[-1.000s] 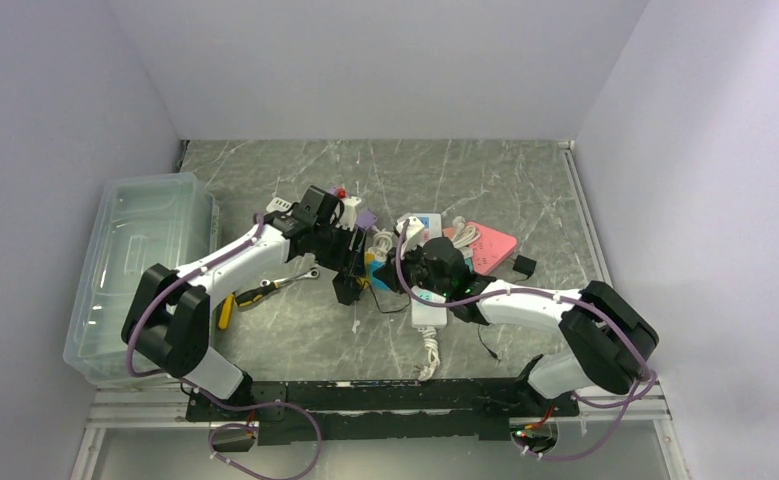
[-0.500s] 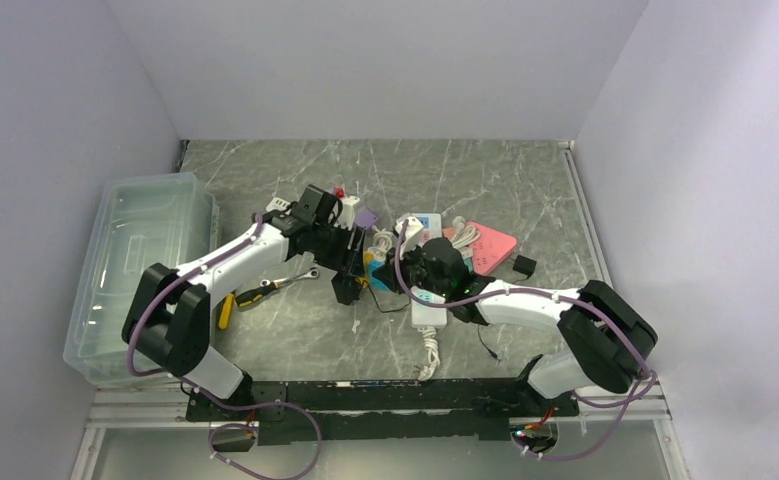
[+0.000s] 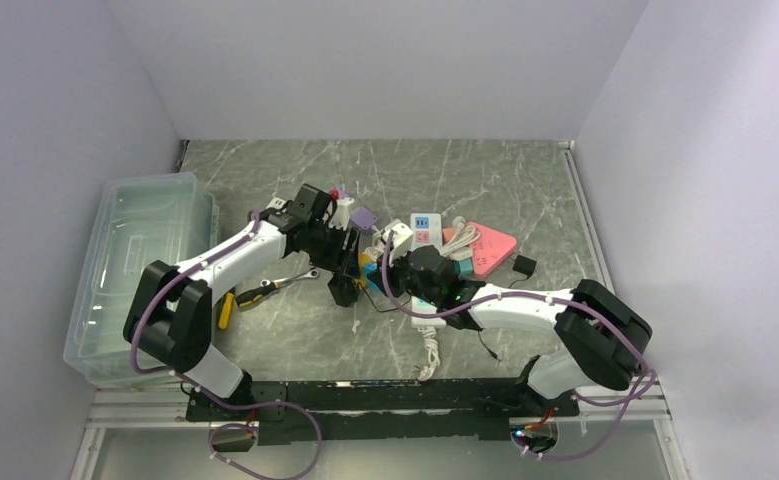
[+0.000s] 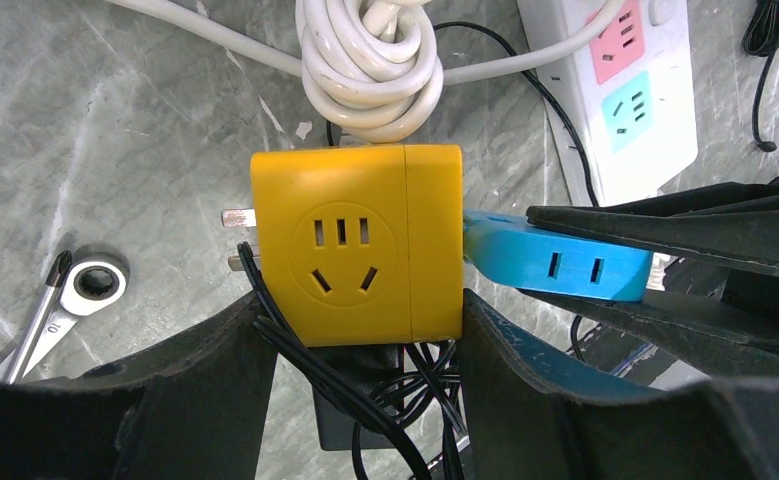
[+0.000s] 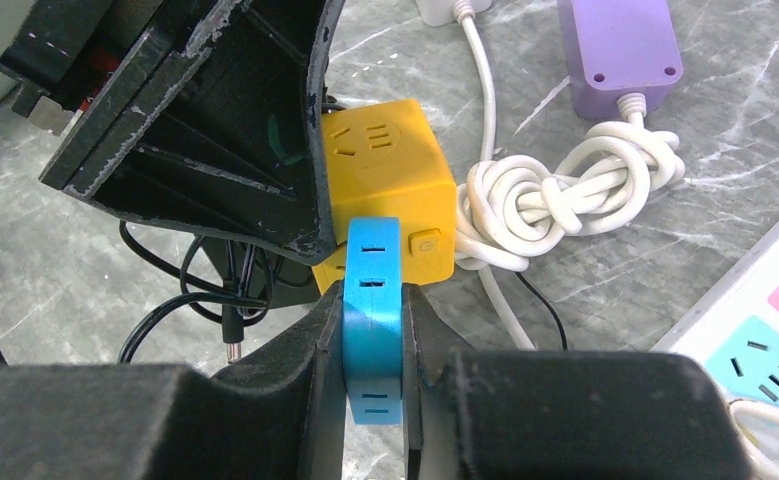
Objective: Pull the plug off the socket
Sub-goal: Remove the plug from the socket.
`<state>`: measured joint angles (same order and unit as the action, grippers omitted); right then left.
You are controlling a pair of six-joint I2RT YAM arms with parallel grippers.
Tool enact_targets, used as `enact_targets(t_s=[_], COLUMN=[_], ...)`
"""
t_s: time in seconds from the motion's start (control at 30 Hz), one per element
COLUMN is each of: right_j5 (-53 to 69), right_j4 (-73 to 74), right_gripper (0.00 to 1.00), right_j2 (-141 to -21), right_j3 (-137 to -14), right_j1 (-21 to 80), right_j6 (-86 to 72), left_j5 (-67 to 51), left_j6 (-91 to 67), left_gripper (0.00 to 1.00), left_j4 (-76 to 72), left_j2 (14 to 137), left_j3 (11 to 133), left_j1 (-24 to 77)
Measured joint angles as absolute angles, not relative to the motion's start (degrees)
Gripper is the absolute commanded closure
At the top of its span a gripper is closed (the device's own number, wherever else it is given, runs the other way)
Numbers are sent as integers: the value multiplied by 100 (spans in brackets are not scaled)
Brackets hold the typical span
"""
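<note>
Here, closest to the front edge of the grey, marbled bench (image 3: 525, 180), a twisted white lead (image 3: 428, 352) is seen lying loose. Just beyond it, about midway along the bench, the yellow socket cube (image 4: 355, 245) is clamped by the left gripper (image 4: 360, 310), whose matte black fingers are pressed against two opposite sides. The cube's smooth, round-cornered top face carries a circular recess with slotted openings, and two metal prongs are shown on one side. The blue plug (image 5: 370, 250), a flat plastic slab with small slots, is pinched between the black pads of the right gripper (image 5: 373, 300). Its end is butted against the cube's side face, with no gap visible. Thin black cable (image 4: 405, 420) is tangled beneath the cube, and the ring end of a steel wrench (image 4: 80, 285) is laid flat on its left-edge side. Farther back, a knotted white cord (image 5: 565, 190), a boxy purple adapter (image 5: 620, 40) and a white power strip (image 4: 665, 160) with pink and blue outlet panels are found, with a pink rectangular power strip toward the right edge. A clear plastic bin (image 3: 140, 260) is set along the left edge.
</note>
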<state>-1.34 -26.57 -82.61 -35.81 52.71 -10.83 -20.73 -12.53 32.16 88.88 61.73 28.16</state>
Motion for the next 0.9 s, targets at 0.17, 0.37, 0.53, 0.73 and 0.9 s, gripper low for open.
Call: enact_targets(t_s=[0.17, 0.37, 0.53, 0.73, 0.9], right_j5=[-12, 766, 1149, 1181, 733], right_j4=[-2615, -2591, -2565, -2534, -2534], right_gripper=[100, 100, 100, 100, 100], right_j2=[-8261, -8261, -8261, -8261, -8261], right_j3=[-3599, -3599, -3599, -3601, -3610], right_j1=[5175, 4733, 4460, 4464, 4788], right_j6=[-1096, -1278, -1382, -1393, -1264], left_j5=[-2099, -2040, -1942, -1911, -2034], left_j6=[-1118, -961, -902, -884, -928], left_gripper=[100, 100, 100, 100, 100], left_j4=[3208, 3162, 3068, 3118, 3210], left_j2=[8888, 8888, 8956, 8973, 9030], left_j3=[6173, 6206, 6287, 6289, 6289], left_j1=[2816, 2919, 3000, 2993, 2869])
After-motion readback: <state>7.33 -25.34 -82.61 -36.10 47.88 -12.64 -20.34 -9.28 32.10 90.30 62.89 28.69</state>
